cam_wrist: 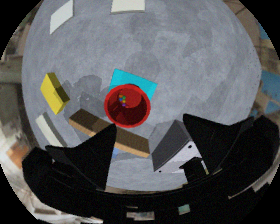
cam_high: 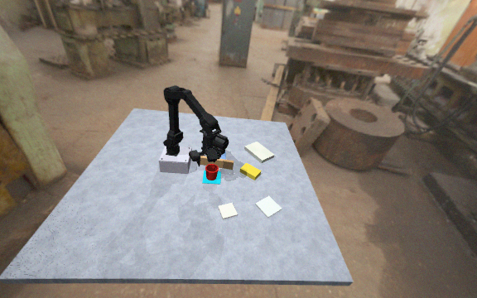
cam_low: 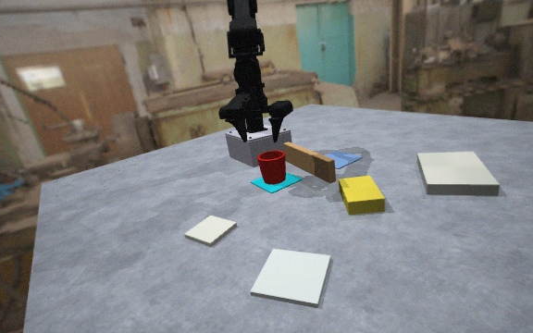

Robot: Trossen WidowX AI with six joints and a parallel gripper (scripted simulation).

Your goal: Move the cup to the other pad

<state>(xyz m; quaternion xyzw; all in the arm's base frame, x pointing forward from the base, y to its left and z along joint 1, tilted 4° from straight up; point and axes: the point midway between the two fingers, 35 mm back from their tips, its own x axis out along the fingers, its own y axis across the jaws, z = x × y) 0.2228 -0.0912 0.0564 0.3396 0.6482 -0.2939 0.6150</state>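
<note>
Your gripper [cam_low: 261, 134] hangs above the red cup [cam_low: 272, 166] with its jaws spread wide and nothing between them.

You can see the cup standing upright on the cyan pad [cam_low: 276, 182], clear of both fingertips [cam_low: 276, 132], which sit above its rim and apart from it. Look down through the wrist view and you find small coloured marbles [cam_wrist: 124, 100] inside the cup, with the cyan pad showing beyond it. A wooden block [cam_low: 309, 161] stands on edge just beside the cup, between it and the blue pad [cam_low: 343, 158]. Near that lies a yellow block [cam_low: 361, 194], and a thick pale slab [cam_low: 456, 173] lies well apart. Two flat pale tiles [cam_low: 210, 229] rest on the grey table [cam_low: 109, 222], nearer the exterior camera.
</note>
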